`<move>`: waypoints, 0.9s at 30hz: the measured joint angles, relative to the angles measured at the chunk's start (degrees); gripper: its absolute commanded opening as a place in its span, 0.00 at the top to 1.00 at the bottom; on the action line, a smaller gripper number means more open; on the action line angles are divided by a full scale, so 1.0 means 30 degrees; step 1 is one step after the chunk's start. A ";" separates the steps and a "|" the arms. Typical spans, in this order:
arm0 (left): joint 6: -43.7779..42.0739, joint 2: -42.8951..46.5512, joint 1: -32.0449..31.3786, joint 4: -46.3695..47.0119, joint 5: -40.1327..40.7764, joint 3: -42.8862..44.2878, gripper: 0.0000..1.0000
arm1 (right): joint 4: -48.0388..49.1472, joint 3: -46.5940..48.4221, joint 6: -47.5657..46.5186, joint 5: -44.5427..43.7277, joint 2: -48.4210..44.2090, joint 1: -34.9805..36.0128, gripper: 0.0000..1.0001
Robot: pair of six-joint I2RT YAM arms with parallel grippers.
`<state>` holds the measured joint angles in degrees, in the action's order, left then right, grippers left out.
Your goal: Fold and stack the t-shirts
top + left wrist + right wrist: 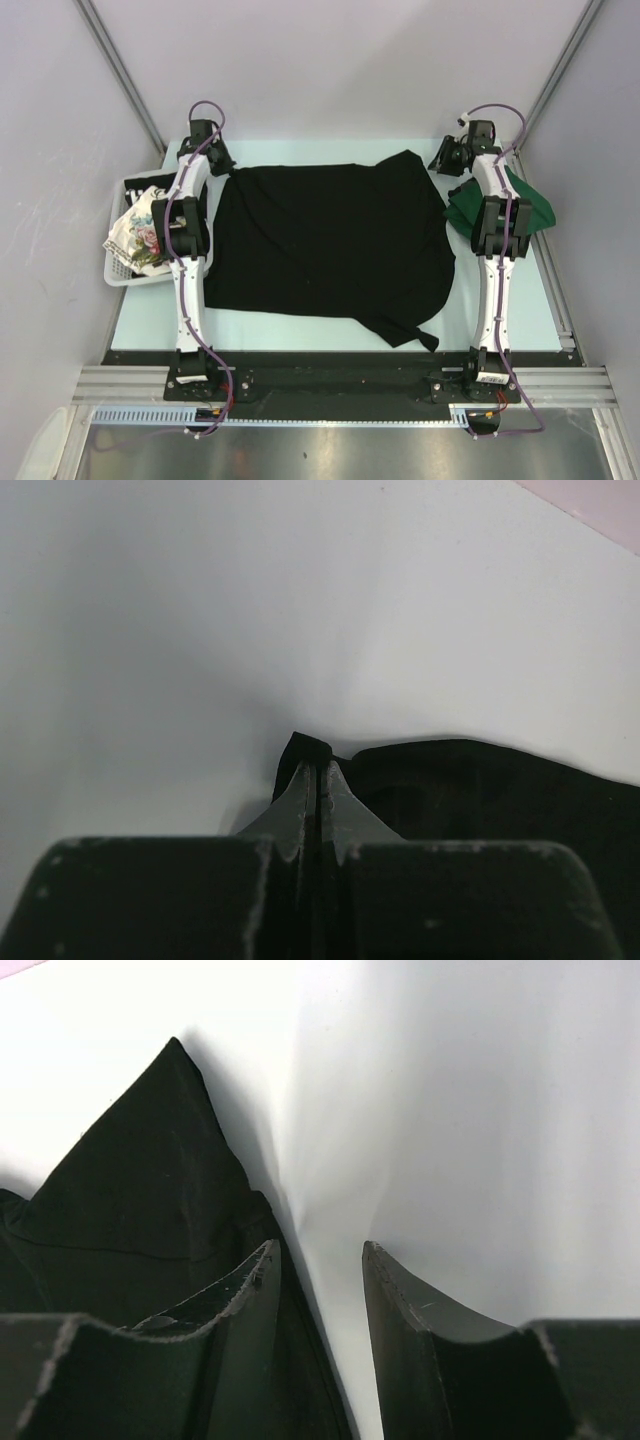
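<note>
A large plain black t-shirt [330, 240] lies spread flat across the middle of the table. My left gripper [222, 165] is at its far left corner, shut on a pinch of the black cloth [305, 748], which pokes out past the fingertips. At the shirt's far right sleeve my right gripper [447, 158] stands open; the sleeve's point [150, 1180] lies just left of its left finger [250, 1290], with bare table between the fingers. A dark green t-shirt [535, 205] lies bunched at the right edge, partly under the right arm. A white floral t-shirt [140, 238] sits in the basket.
The white slatted basket [125, 275] stands at the table's left edge beside the left arm, with some black cloth with white marks [152, 192] at its far end. Grey walls close in the table at the back and sides.
</note>
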<state>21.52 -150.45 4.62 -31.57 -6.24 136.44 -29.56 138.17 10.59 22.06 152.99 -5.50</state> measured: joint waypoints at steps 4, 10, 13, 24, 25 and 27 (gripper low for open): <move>0.0007 0.0000 0.0000 -0.0029 -0.0007 0.0000 1.00 | 0.0044 -0.0189 0.0321 0.0401 -0.0080 -0.0022 0.57; 0.0015 0.0000 0.0000 -0.0117 -0.0022 0.0000 1.00 | 0.0022 -0.0262 0.0481 0.0809 -0.0080 0.0080 0.59; 0.0022 0.0000 0.0000 -0.0124 -0.0066 0.0000 1.00 | -0.0036 -0.0262 0.0466 0.0874 -0.0080 0.0204 0.61; 0.0000 0.0000 0.0000 -0.0248 -0.0066 0.0000 1.00 | -0.0729 -0.0270 0.0117 0.1013 -0.0073 0.0707 1.00; 0.0000 0.0000 0.0000 -0.0248 -0.0066 0.0000 1.00 | -0.0809 -0.0284 0.0044 0.0984 -0.0066 0.0743 1.00; -0.0007 0.0000 0.0000 -0.0248 -0.0066 0.0000 1.00 | -0.0925 -0.0284 0.0007 0.0867 -0.0066 0.0780 1.00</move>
<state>21.50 -150.45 4.62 -32.32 -6.44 136.44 -32.34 137.32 10.61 24.67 152.79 -3.16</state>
